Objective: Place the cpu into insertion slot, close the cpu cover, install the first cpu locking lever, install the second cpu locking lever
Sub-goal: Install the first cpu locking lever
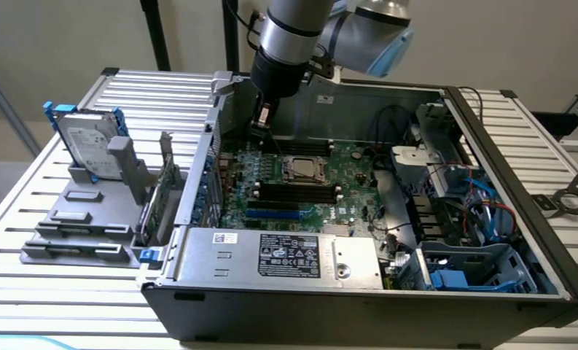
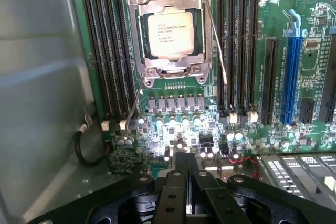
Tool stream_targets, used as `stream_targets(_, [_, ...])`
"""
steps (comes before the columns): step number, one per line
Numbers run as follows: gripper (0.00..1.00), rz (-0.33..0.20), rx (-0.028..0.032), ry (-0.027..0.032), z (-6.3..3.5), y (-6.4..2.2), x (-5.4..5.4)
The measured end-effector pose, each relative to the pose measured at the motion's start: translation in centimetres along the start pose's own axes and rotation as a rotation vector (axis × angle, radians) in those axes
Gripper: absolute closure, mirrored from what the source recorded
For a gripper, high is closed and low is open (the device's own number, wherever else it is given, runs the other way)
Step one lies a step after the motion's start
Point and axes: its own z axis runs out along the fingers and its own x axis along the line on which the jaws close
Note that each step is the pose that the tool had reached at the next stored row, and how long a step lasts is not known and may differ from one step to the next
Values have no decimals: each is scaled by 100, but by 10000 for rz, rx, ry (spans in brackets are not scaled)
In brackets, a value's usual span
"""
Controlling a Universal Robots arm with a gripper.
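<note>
The cpu (image 2: 169, 35), with its silvery-grey top, lies in the insertion slot (image 2: 172, 72) on the green board. The cpu cover (image 2: 137, 30), a silver frame, lies flat around the chip. Two thin wire levers run beside the socket: one lever (image 2: 218, 45) slants away along one side, and the other lever (image 2: 134, 106) angles out from a corner. My gripper (image 2: 187, 157) is shut with nothing between its fingers and hangs above the board, some way off the socket. In the exterior view the gripper (image 1: 260, 125) hovers inside the case, up and to that view's left of the cpu (image 1: 302, 168).
Long black memory slots (image 2: 107, 51) flank the socket on both sides, and a blue expansion slot (image 2: 291, 72) lies further off. The grey case wall (image 2: 37, 103) stands close beside the board. A power supply (image 1: 283, 255) and a drive cage with cables (image 1: 463, 211) occupy the case.
</note>
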Motion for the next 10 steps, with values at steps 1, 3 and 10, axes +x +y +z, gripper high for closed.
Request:
stream_targets(1, [89,141,-7,36,0,0,0])
stream_targets(3, [89,486,-25,122,0,0,0])
stream_targets(10, [89,1621,-81,408,42,11,-2])
